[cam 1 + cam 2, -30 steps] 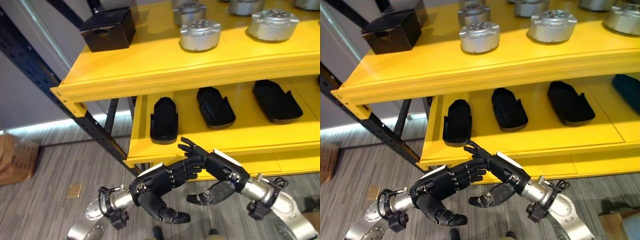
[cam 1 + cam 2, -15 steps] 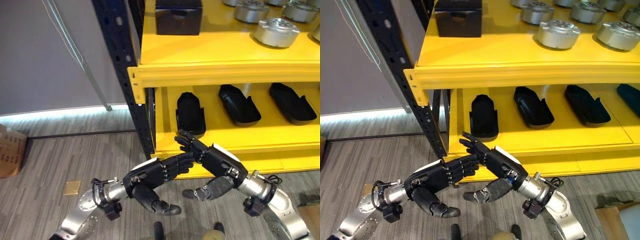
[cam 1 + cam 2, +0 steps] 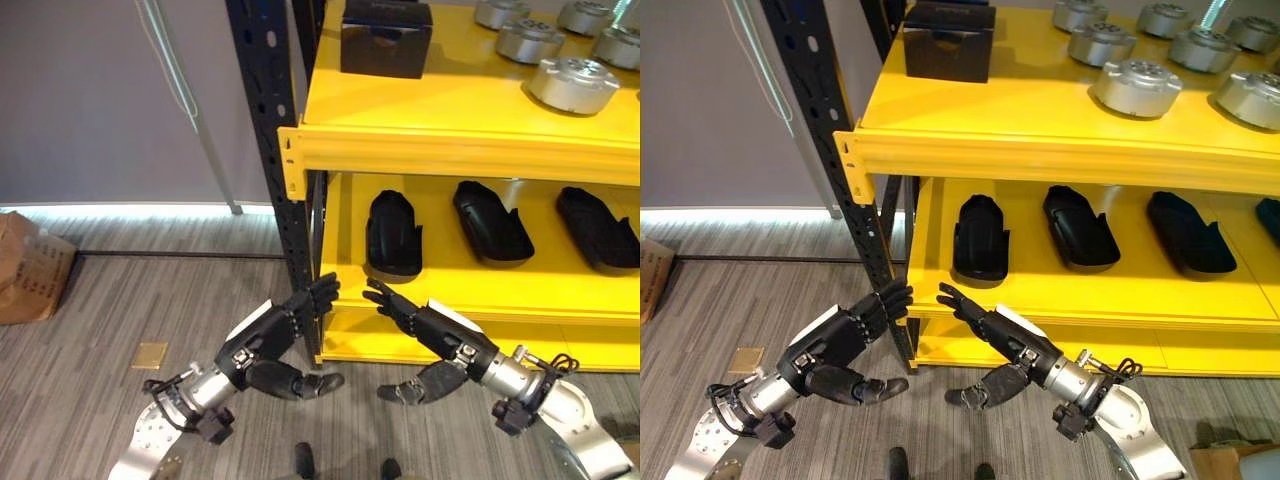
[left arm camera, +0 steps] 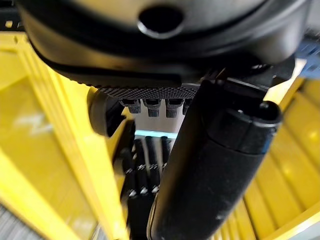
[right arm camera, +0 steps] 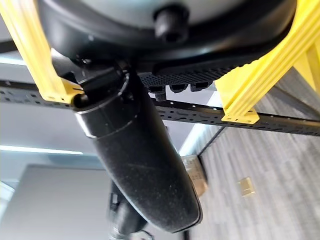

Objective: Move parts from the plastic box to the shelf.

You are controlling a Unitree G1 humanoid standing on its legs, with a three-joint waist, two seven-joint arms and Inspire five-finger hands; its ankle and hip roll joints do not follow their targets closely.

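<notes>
- The left robot hand (image 3: 268,338) and the right robot hand (image 3: 432,330) both hang low in front of the yellow shelf (image 3: 460,150), at about 6 o'clock in the head views, fingers stretched out and apart, thumbs hanging below. Neither holds anything, which suggests the arms are between carries.
- The left fingertips sit at the dark upright post (image 3: 268,120) at the shelf's corner; whether they touch it I cannot tell.
- No plastic box shows here, so the next part probably has to be fetched from elsewhere.
- The parts already lie on the shelf, sorted by kind, presumably to keep like with like.
- Lower level, around 3 o'clock: black elongated trays (image 3: 392,234), three in the left eye view, with the edge of a fourth at the right eye view's border, laid side by side and apart.
- Upper level, toward 1 o'clock: round silver discs (image 3: 1137,86), seven counted in the right eye view, spaced apart.
- One black box (image 3: 385,37) stands at 12 o'clock, near the upper level's corner.
- On the floor at 9 o'clock lies one brown cardboard box (image 3: 30,282).
</notes>
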